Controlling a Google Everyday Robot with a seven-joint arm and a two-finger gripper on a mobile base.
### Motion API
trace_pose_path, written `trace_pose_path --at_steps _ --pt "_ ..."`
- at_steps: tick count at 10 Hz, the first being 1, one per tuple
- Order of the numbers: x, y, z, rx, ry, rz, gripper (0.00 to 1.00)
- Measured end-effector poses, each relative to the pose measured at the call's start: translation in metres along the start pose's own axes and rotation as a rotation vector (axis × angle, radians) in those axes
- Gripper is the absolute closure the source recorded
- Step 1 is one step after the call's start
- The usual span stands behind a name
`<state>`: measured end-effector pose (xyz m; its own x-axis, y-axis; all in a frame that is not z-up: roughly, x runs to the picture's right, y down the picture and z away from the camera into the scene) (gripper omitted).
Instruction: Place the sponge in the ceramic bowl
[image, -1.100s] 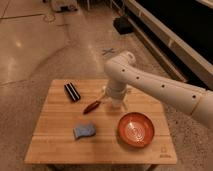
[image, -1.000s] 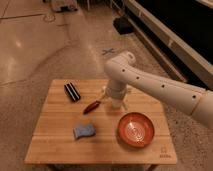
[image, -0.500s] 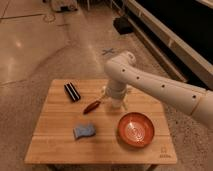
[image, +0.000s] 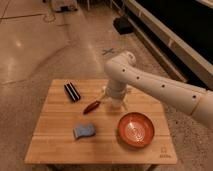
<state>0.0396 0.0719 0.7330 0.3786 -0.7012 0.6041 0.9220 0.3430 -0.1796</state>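
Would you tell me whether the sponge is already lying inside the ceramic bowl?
No, the sponge lies on the table beside the ceramic bowl; the tool hangs over the table behind them.

Light wooden rectangular table (image: 55, 147): carries a black ribbed rectangular block (image: 72, 92) at rear left and a slim dark-red pepper-shaped item (image: 92, 106) near centre, apart. Gripper (image: 115, 103): just right of that item. Crossed tape mark (image: 108, 51): on the floor behind.
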Motion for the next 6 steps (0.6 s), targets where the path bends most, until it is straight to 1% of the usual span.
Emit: trace_pose_path --at_steps 4,5,6 --pt "-0.001 0.0 0.001 -0.001 0.001 -0.002 0.2" --pt "-0.005 -0.004 0.005 -0.003 0.0 -0.017 0.2" --pt "-0.015 -0.012 0.018 -0.008 0.0 -0.042 0.2"
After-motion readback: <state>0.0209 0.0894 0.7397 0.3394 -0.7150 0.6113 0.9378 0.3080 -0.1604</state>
